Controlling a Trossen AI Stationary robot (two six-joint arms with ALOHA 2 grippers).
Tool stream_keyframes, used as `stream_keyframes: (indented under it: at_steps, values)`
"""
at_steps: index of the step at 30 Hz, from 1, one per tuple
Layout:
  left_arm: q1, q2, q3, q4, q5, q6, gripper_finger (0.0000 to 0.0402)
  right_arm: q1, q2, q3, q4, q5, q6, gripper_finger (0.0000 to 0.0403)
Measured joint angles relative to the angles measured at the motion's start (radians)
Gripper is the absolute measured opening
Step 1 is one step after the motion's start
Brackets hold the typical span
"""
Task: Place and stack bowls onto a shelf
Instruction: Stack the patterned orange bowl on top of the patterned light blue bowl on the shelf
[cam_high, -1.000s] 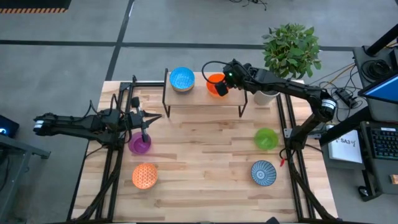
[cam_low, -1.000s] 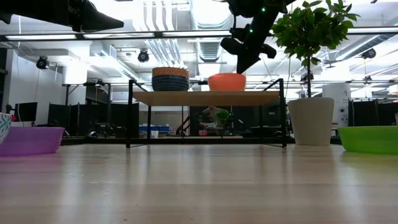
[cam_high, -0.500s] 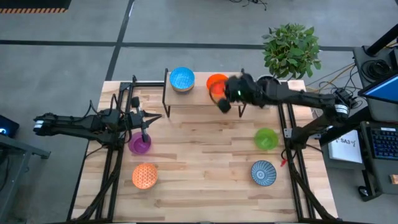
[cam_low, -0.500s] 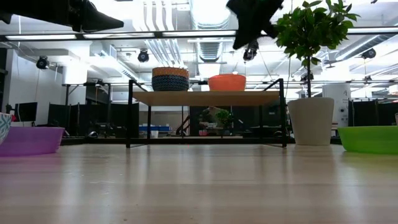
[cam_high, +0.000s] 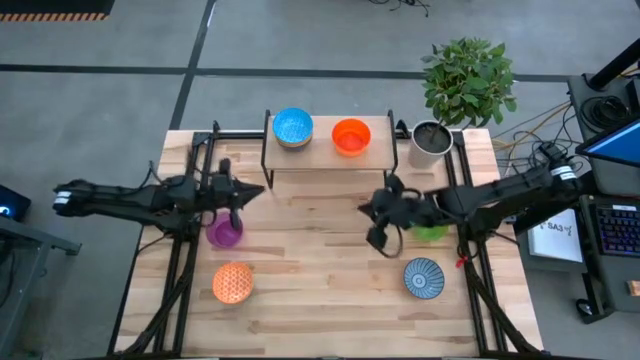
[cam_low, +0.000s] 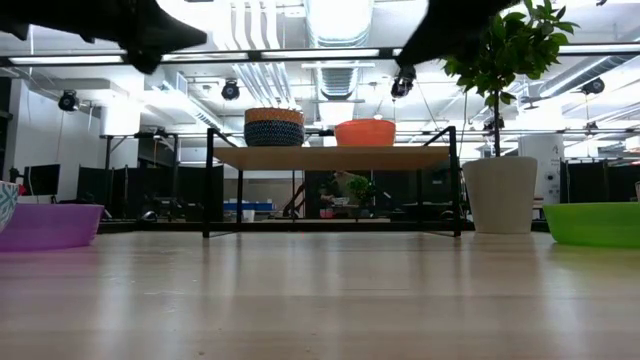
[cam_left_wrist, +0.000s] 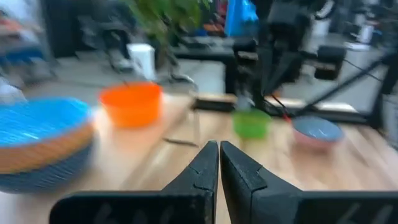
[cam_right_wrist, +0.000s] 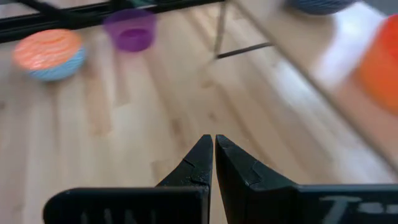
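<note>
Butcher-block boards make up the bench (cam_high: 320, 260), which stands on a grey floor, with a bright workshop of ducts and strip lights beyond it in the low view. At the far edge of the bench sits the shelf (cam_high: 322, 158), a pale wooden board on thin black legs. Two bowls rest on it: the blue bowl (cam_high: 292, 127) at its left end (from the side it shows an orange and dark patterned outside) and the red-orange bowl (cam_high: 351, 135) just right of the shelf's middle, the two standing apart. A potted plant (cam_high: 467, 80) in a pale pot stands at the bench's far right corner, just beside the shelf.

Four bowls are on the bench itself. The purple bowl (cam_high: 224, 231) lies near the left edge, and the patterned orange bowl (cam_high: 232, 283) lies nearer the front left corner. The green bowl (cam_high: 432, 231) sits close to the right edge, partly covered by the right arm, and the blue-white striped bowl (cam_high: 424, 277) lies toward the front right corner.

Above the middle of the bench, right of centre, is the right gripper (cam_high: 377, 236), with its fingers (cam_right_wrist: 198, 163) pressed together on nothing. By the left edge, the left gripper (cam_high: 248, 190) is held just beyond the purple bowl and, as far as the overhead view lets one judge, clear of it; its fingers (cam_left_wrist: 202, 165) are likewise closed and empty
</note>
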Motion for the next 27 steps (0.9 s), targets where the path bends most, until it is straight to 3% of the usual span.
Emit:
stream_keyframes:
  at_steps: [5, 9, 15, 20, 27]
  values:
    - [0.000, 0.086, 0.034, -0.041, 0.191, -0.099, 0.0000, 0.070, -0.035, -0.139, 0.143, 0.000, 0.000, 0.0009]
    - [-0.005, 0.185, 0.143, -0.218, 0.310, -0.158, 0.0000, 0.096, -0.040, -0.214, 0.239, 0.000, -0.001, 0.0009]
    - [-0.064, 0.393, 0.372, -0.676, 0.311, -0.215, 0.0000, 0.105, -0.038, -0.283, 0.317, 0.001, 0.000, 0.0009]
    - [-0.141, 0.587, 0.538, -0.936, 0.308, -0.218, 0.0000, 0.106, -0.038, -0.315, 0.350, 0.000, 0.000, 0.0009]
    - [-0.220, 0.773, 0.642, -1.264, 0.316, -0.153, 0.0000, 0.106, -0.037, -0.326, 0.359, 0.000, 0.000, 0.0009]
